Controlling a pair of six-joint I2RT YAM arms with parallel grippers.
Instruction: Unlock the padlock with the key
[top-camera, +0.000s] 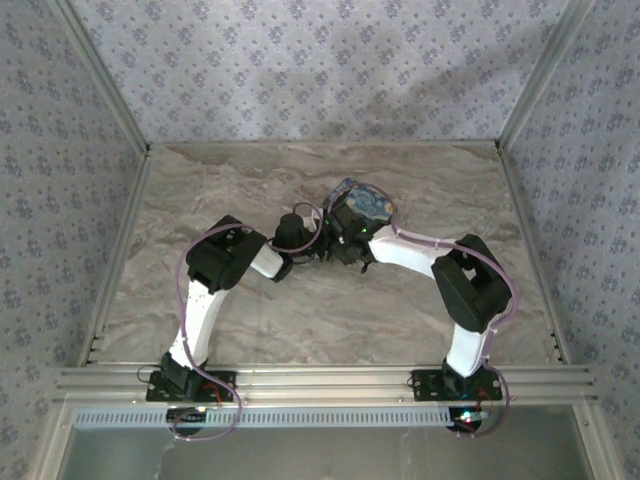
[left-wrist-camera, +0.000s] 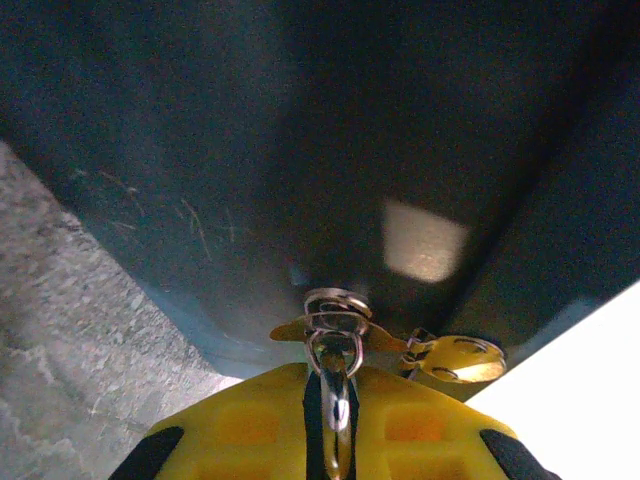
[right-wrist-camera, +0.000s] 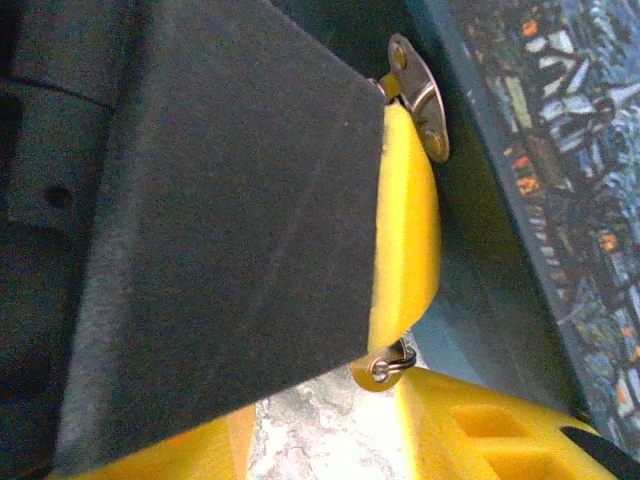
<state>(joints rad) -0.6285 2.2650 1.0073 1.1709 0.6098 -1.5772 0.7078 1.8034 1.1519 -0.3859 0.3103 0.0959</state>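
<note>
On marbled tabletop (top-camera: 250, 320), padlock (top-camera: 365, 200); patterned walls (top-camera: 320, 70) around.

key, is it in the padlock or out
Not seen in: a metal piece with rings is in front of the dark side of the box, pinched by the left end effector.

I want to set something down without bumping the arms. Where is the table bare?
Bare table lies along the back edge left of the padlock, in the left strip beside the left arm, right of the right arm, and in the near middle between the two arms. It is crowded at the centre, where both arms meet at the padlock.
</note>
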